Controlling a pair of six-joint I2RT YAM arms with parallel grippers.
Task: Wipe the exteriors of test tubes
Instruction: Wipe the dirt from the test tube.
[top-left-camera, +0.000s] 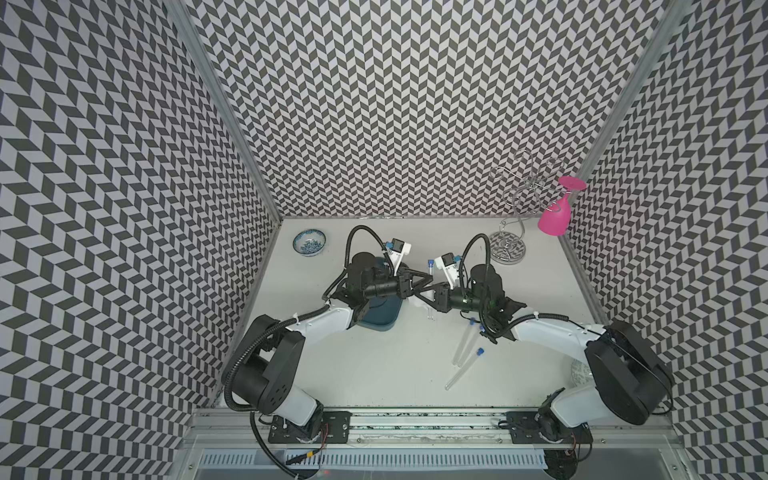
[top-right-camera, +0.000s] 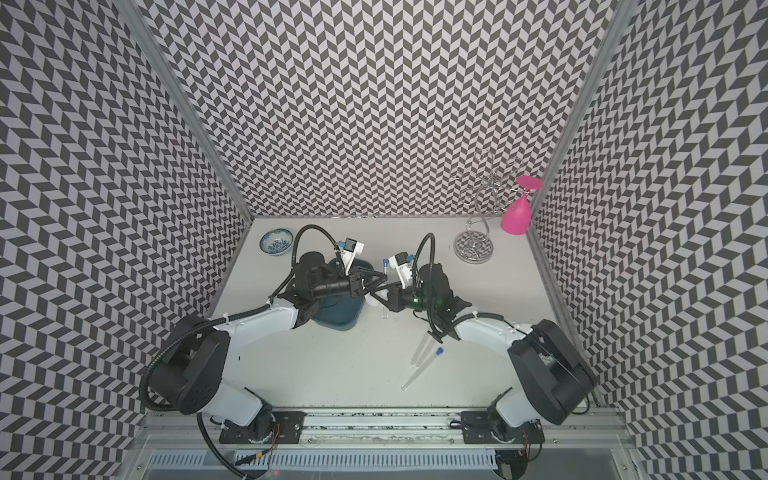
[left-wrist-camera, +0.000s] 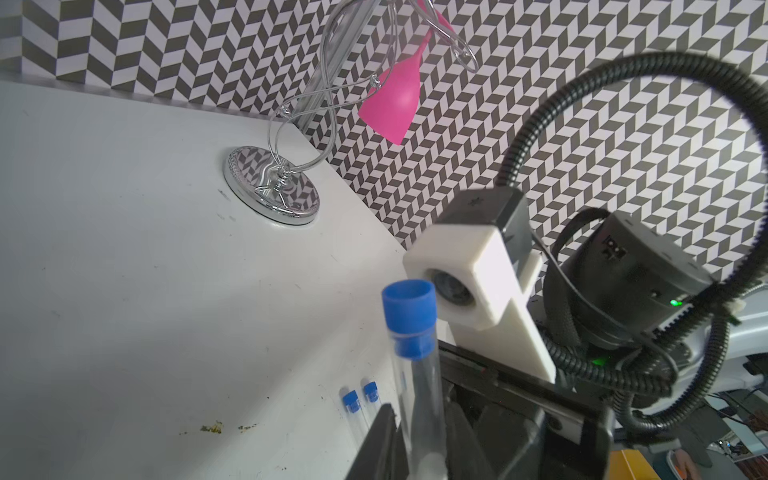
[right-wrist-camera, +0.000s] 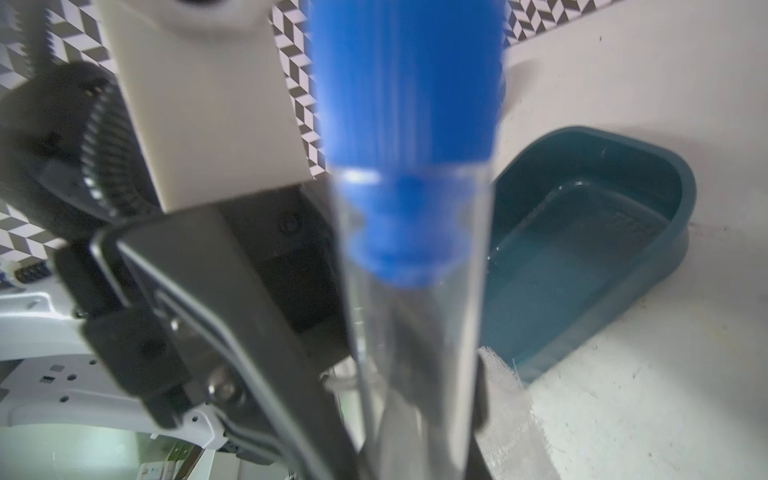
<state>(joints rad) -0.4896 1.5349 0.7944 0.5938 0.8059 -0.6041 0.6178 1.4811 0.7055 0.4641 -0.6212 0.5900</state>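
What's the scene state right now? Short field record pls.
held tube: upright, blue cap up, gripped by right gripper
left gripper: closed on white wipe against that tube
loose tubes: three, capped, lying on table
basin: teal, next to the grippers
background: patterned bowl; pink glass hanging inverted on wire rack
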